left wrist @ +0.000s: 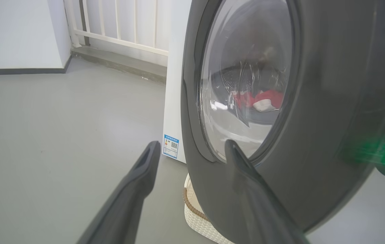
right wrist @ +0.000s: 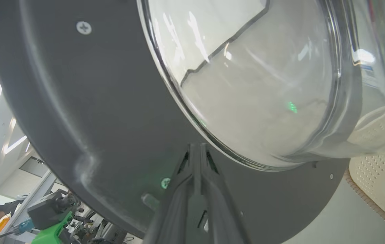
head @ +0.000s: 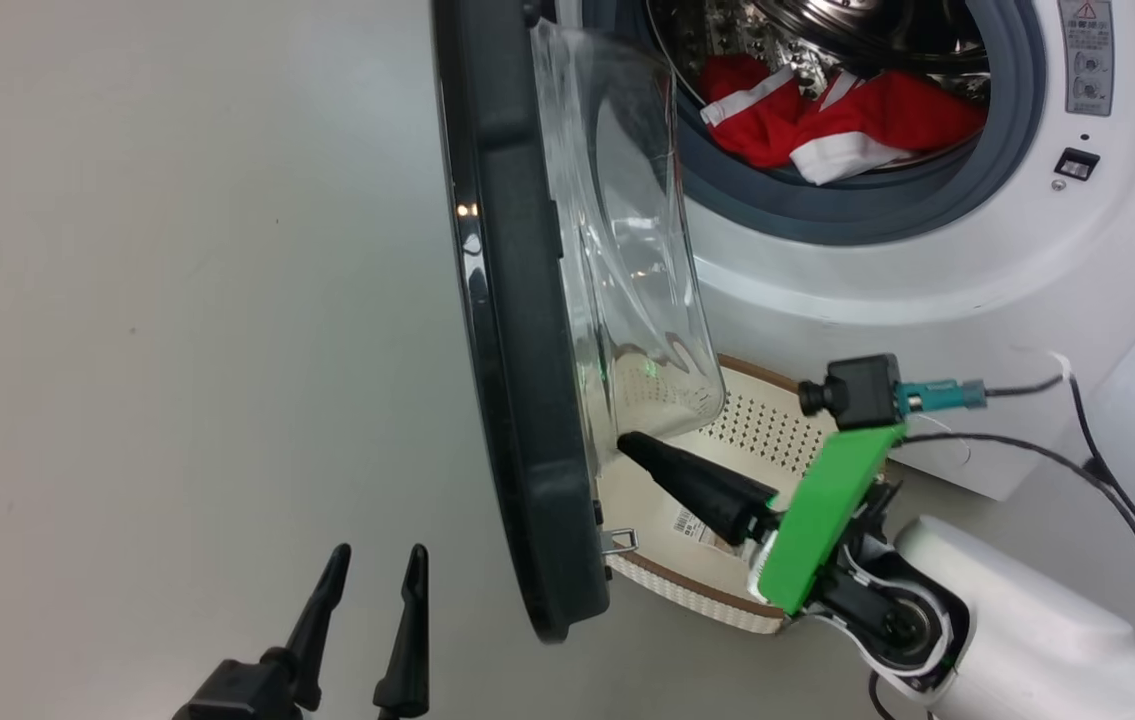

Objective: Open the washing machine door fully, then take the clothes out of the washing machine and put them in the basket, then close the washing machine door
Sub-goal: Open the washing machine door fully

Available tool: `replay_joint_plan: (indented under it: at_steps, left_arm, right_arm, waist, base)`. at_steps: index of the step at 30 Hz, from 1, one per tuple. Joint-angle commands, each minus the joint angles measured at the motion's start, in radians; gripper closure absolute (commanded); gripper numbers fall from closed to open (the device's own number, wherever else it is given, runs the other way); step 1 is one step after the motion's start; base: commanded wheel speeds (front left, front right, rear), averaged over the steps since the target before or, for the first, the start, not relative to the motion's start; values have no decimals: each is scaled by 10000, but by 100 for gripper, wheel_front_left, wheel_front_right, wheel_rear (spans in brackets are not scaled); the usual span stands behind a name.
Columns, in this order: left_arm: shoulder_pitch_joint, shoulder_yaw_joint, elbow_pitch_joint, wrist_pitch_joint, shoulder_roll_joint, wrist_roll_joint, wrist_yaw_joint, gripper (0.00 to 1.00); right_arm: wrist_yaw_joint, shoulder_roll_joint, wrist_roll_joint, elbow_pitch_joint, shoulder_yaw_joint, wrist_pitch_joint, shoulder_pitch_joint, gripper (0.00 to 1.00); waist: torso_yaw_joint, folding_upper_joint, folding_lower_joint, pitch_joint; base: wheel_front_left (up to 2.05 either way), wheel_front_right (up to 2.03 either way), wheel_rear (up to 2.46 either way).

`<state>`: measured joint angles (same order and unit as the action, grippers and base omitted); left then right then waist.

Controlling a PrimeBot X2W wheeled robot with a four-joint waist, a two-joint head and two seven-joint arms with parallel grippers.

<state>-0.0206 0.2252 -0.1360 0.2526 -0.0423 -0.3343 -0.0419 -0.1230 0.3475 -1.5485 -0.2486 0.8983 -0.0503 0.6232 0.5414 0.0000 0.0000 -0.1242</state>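
**Push the door wide from its dark face**

The right gripper (head: 632,447), fingers pressed together and empty, seems to touch the inner face of the door (head: 507,300) just under the glass. Push on the dark plastic, since glass invites slipping. The left gripper (head: 379,555) hangs open outside. Clothes (head: 827,120) lie in the drum, and the basket (head: 767,430) sits below the door.

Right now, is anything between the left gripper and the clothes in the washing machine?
Yes. The door, only partly open, stands edge-on between the left gripper and the clothes. The right gripper, shut, is on the door's inner side; its path to the clothes looks clear.
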Motion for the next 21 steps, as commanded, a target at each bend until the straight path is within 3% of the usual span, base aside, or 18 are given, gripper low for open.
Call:
replay_joint_plan:
  at_steps: [1, 21]
  left_arm:
    - [-289, -383, 156, 92, -79, 61, 101, 0]
    - [-194, -866, -472, 92, -79, 567, 670, 0]
  right_arm:
    - [-77, 1, 100, 115, 35, 193, -302, 0]
    - [-77, 885, 349, -1107, 131, 2486, -2165, 0]
  waist:
    - [-29, 0, 0, 61]
    - [-453, 0, 0, 570]
  base:
    - [0, 0, 0]
    - [0, 0, 0]
